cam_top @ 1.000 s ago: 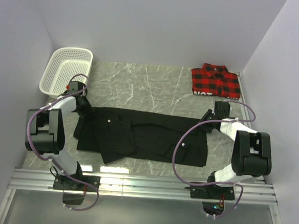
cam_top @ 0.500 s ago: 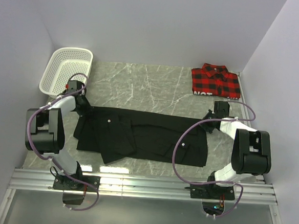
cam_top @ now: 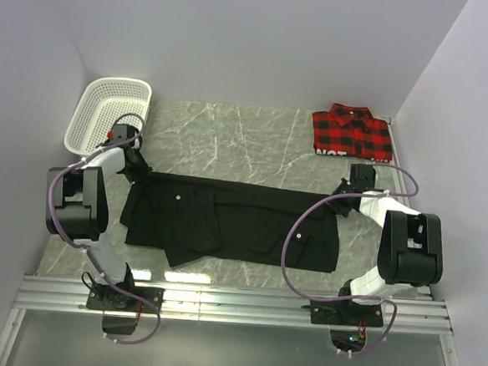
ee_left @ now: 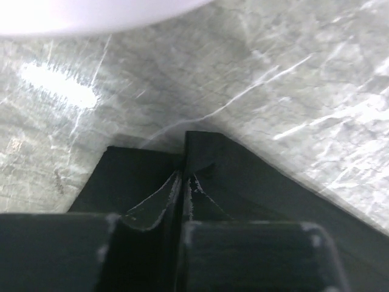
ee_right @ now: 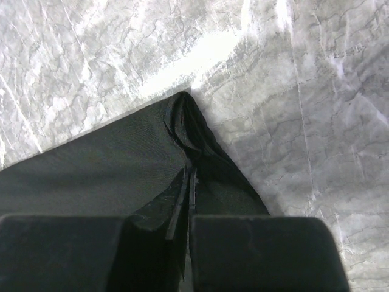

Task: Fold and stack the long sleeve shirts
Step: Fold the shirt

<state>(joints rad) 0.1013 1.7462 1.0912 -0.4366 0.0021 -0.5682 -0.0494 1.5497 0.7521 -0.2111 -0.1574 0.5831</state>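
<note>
Left gripper [ee_left: 182,182] and right gripper [ee_right: 188,176] have pinched shut on far corners of the plain black fabric shirt [cam_top: 224,223], ready to fold.

Matt cloth shirt [cam_top: 233,220], glossy marbled tabletop [cam_top: 230,140]

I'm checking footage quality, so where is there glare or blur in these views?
Top external: sharp and evenly lit, with a bright reflection along the near edge of the table; the black shirt keeps little fold detail. Left wrist: blown-out white blur at the top, a glare patch at left, soft-focus left gripper. Right wrist: glare streak above visible fabric weave.
</note>
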